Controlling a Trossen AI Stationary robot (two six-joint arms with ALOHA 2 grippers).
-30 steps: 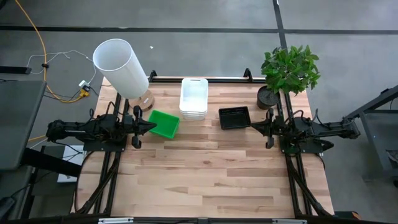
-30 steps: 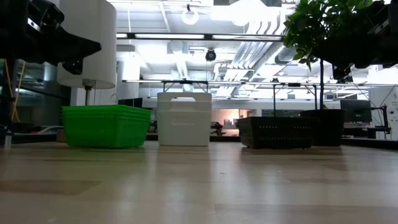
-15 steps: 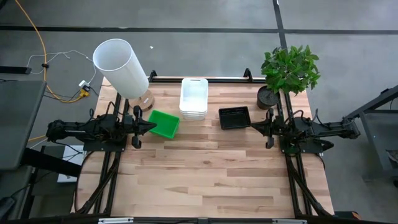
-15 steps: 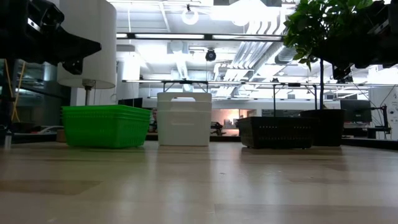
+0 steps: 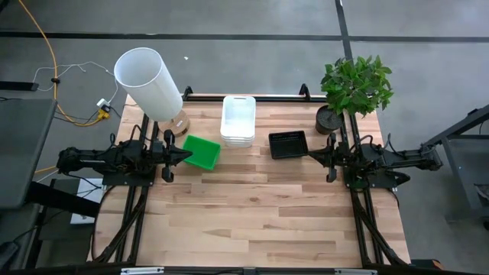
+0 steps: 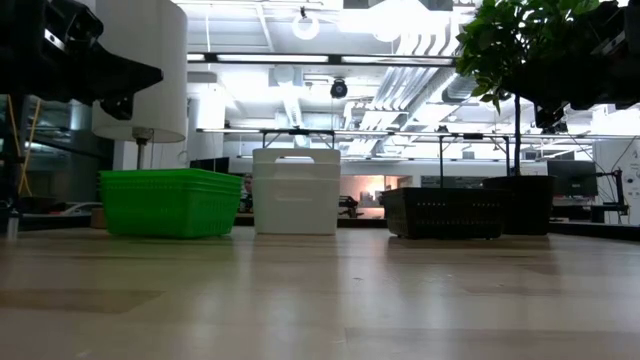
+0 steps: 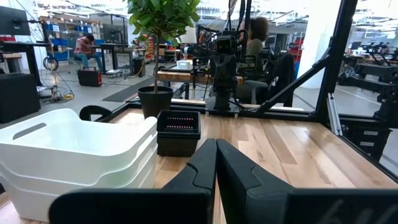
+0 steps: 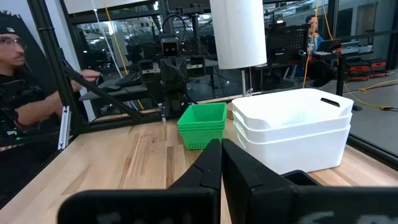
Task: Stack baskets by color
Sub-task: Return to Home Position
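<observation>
Three stacks of baskets stand on their bottoms in a row at the table's far side: green baskets (image 5: 202,151) on the left, white baskets (image 5: 238,120) in the middle, black mesh baskets (image 5: 288,144) on the right. The white ones sit nested, one in another (image 8: 292,127). My left gripper (image 5: 187,155) rests shut and level above the table's left edge, its tips just left of the green stack. My right gripper (image 5: 312,156) rests shut and level at the right edge, its tips just right of the black stack.
A tall white cylinder on a wooden foot (image 5: 149,82) stands at the far left corner. A plant in a black pot (image 5: 353,90) stands at the far right corner. The wooden table's near half (image 5: 252,221) is bare. People show in the room beyond the table.
</observation>
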